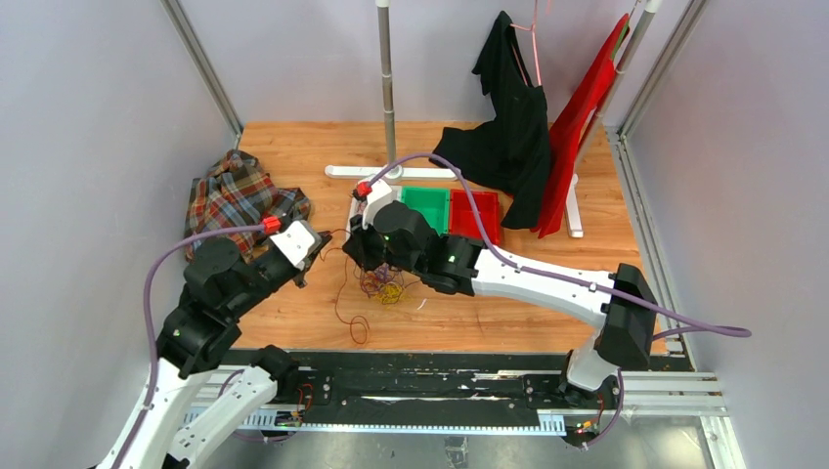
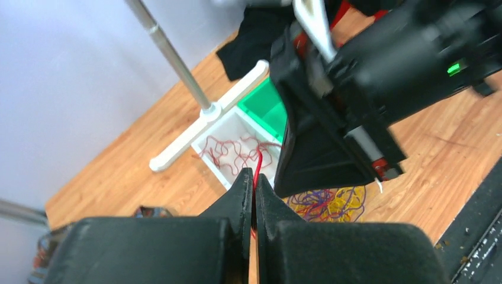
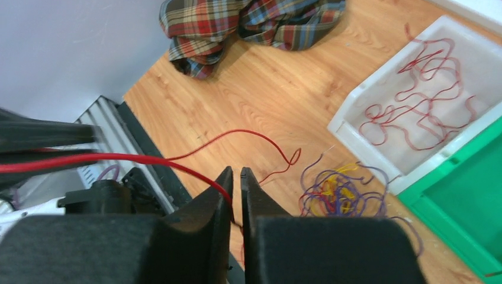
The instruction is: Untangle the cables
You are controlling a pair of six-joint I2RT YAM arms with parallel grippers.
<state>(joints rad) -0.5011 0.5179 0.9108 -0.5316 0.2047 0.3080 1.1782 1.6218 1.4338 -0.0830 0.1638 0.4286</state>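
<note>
Running between them, one red cable [image 3: 148, 158] is pinched by left hand [image 2: 253, 177] and right hand [image 3: 235, 174].

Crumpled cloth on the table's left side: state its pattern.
The cloth is plaid, checked in red, dark blue, green and cream. It shows best in the right wrist view.

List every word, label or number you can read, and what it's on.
None readable in any view. The white bin, green bin, red bin and plaid cloth show no print. The green dot on the right arm is a light, not a sign.
</note>
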